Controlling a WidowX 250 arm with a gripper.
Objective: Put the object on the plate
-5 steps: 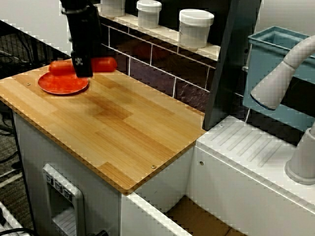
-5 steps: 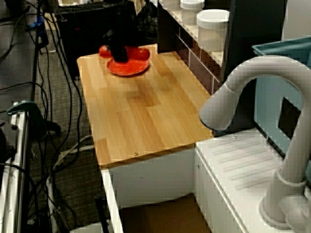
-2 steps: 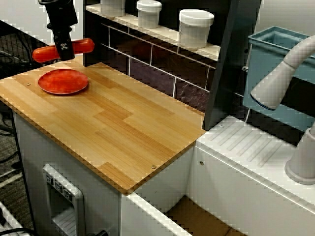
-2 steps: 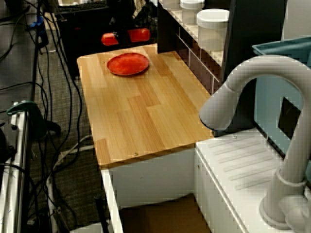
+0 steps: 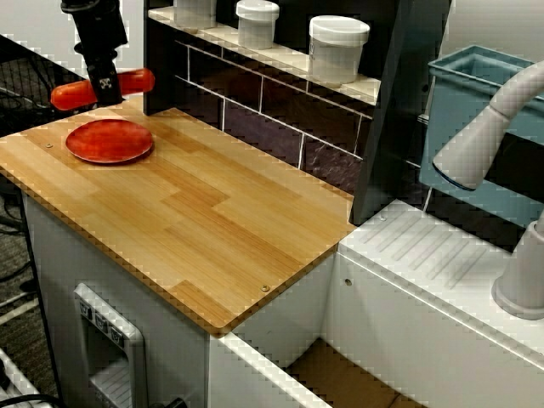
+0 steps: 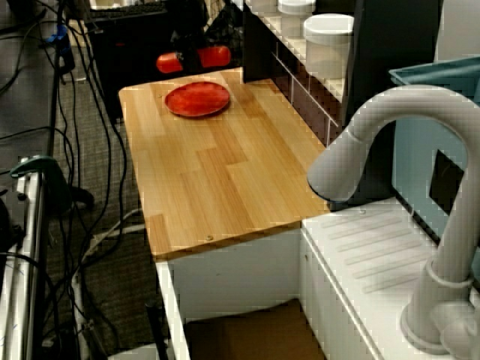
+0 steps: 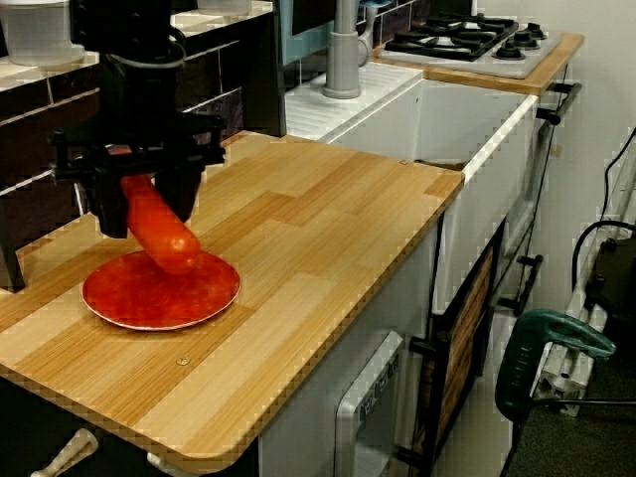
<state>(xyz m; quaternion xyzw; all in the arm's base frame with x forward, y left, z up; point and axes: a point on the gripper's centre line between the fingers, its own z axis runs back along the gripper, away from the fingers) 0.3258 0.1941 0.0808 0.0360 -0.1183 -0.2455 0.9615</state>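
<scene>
My gripper [image 5: 106, 85] is shut on the middle of the object [image 5: 136, 82], a glossy red-orange sausage held level in the air. It hangs a short way above the back-left part of the plate [image 5: 109, 140], a flat red-orange disc on the wooden counter's left end. In the view from the sink end, the object [image 6: 216, 55] shows on both sides of the dark gripper [image 6: 187, 58], beyond the plate [image 6: 197, 99]. In the view from the plate end, the object [image 7: 159, 227] points toward the camera out of the gripper [image 7: 144, 194], its near end over the plate [image 7: 159, 298].
White lidded jars [image 5: 338, 47] stand on a shelf above the dark tiled wall behind the counter. A dark post, a blue bin [image 5: 476, 76] and a grey faucet [image 5: 489, 127] are to the right. Cables [image 6: 67, 150] lie on the floor beyond the counter's edge.
The gripper has lifted the object from just over the plate, up and toward the counter's back-left corner. The plate has stayed in place.
</scene>
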